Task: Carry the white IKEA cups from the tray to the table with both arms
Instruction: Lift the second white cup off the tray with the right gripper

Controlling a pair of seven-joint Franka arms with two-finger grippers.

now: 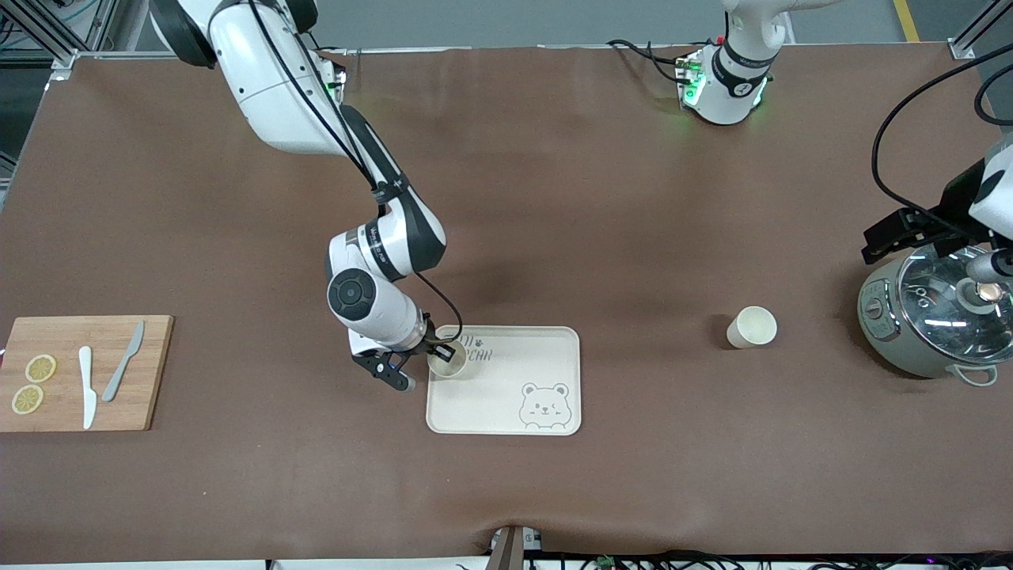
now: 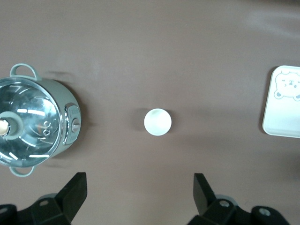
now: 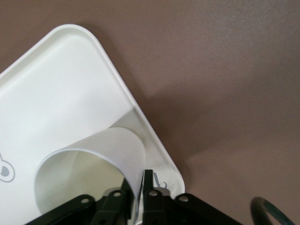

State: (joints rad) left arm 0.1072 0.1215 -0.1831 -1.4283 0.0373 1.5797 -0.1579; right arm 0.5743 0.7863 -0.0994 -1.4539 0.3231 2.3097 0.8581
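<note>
**One cup out, one cup in the grip**

Low in the frame's centre, the tray (image 1: 546,344), lettered "BEAR", holds the second cup (image 1: 447,358), its wall clamped by the right pincer (image 1: 440,349). Higher right, the first cup (image 1: 751,327) stands on the worktop (image 1: 601,198); the left pincer (image 2: 139,191) moves above it, jaws apart.

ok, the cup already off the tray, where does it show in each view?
Front view: the cup on the table stands upright between the tray and the pot.
Left wrist view: the same cup, seen from above, between pot and tray.
Right wrist view: not in it.
Shared landmark: the bear tray.
</note>
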